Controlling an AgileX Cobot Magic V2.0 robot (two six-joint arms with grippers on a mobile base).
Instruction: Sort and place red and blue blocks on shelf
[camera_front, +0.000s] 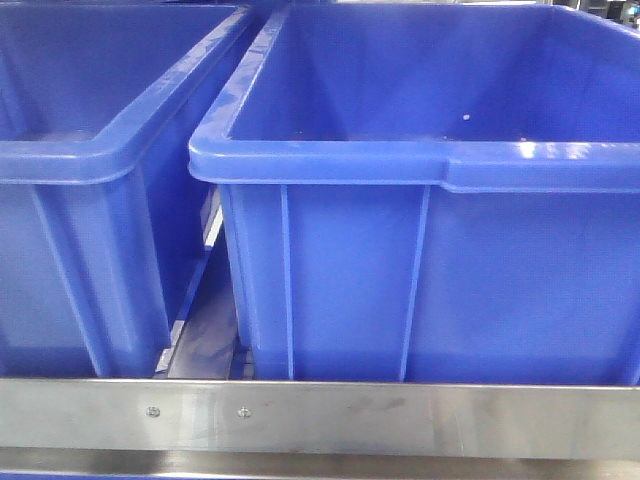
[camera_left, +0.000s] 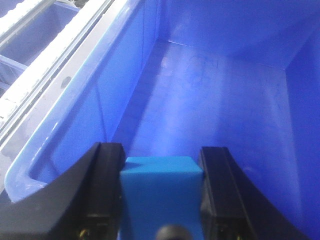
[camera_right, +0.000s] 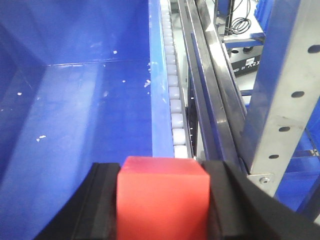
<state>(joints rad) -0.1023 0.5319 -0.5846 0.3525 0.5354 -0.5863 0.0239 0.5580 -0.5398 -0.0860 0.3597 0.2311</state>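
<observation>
The left gripper (camera_left: 161, 161) tilts down into a dark-blue bin (camera_left: 215, 100), jaws pinching the blue block (camera_left: 161, 197). The right gripper (camera_right: 162, 169), jaws clamping the red block (camera_right: 162, 200), hangs seemingly over a second bin (camera_right: 75, 110), beside the shelf (camera_right: 176, 116).

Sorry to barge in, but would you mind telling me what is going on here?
Each arm holds one block over an open bin. The left gripper is shut on the sky-blue block above a scuffed bin; the right gripper is shut on the red block above a speckled bin, close to the wall beside the roller track. Neither block is released yet. The front view shows the steel front rail but no arms.
</observation>
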